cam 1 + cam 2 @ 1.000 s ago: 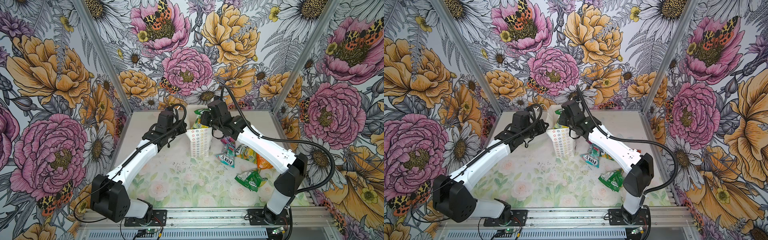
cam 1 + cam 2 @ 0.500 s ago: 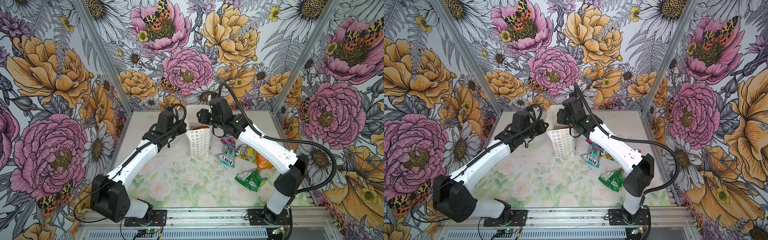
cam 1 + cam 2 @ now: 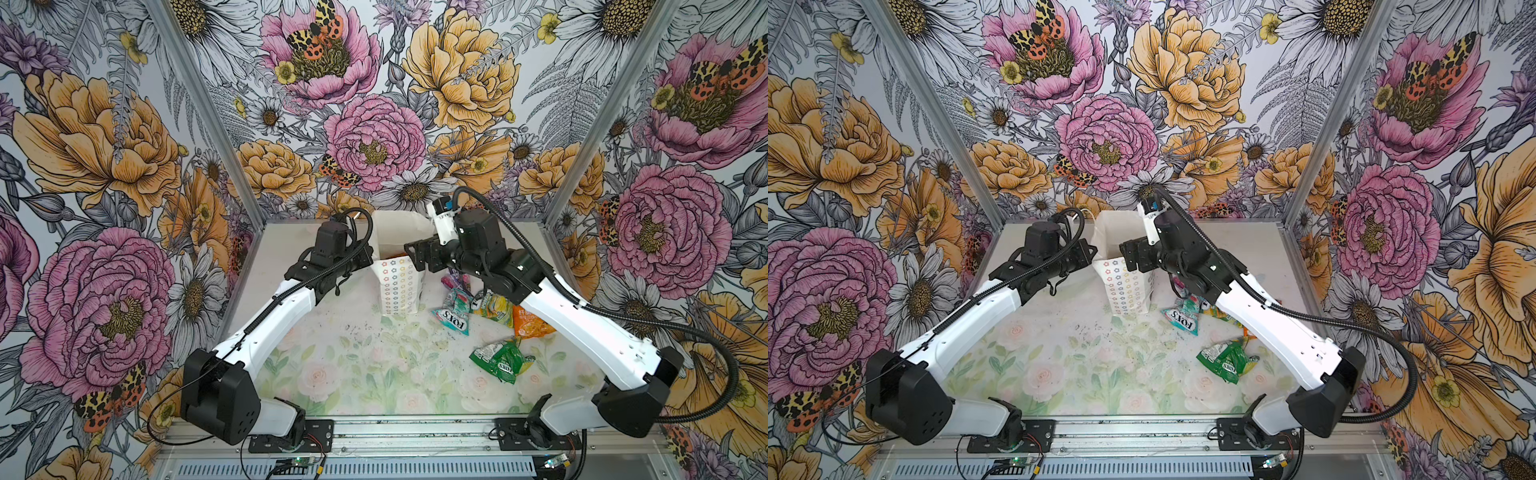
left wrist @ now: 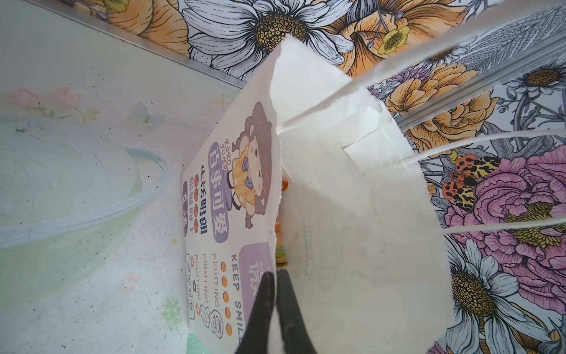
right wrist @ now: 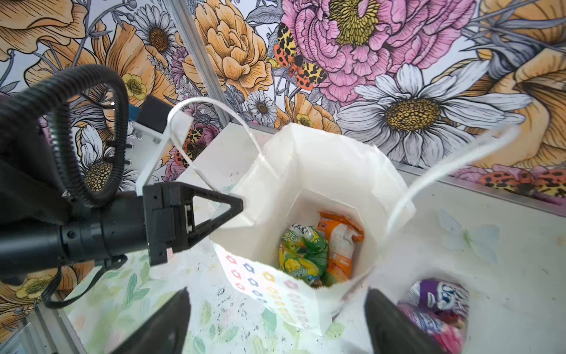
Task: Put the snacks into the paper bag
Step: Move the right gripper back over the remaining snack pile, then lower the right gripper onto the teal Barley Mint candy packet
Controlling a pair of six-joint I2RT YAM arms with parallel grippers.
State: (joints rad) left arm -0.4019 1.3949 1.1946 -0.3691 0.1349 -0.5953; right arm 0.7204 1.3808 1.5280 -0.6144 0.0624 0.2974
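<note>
Upright paper bag (image 3: 1128, 291); left gripper (image 3: 1091, 252) at rim; snacks (image 3: 1223, 360) beside.

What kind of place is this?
Likely a robot test booth: two arms bolted to a rail, flower-printed walls boxing in a small table, a paper bag and snacks set out.

A paper bag (image 3: 399, 286) is stood upright on the bench (image 3: 353, 374); a teal packet (image 3: 451, 319), orange packet (image 3: 530, 328) and green packet (image 3: 498, 360) are strewn nearby.

Upright open paper bag (image 3: 399, 286) holds yellow-green packet (image 5: 301, 257) and, seemingly, orange packet (image 5: 341, 245); teal packet (image 3: 451, 318), green packet (image 3: 500, 359) lie around four o'clock.
</note>
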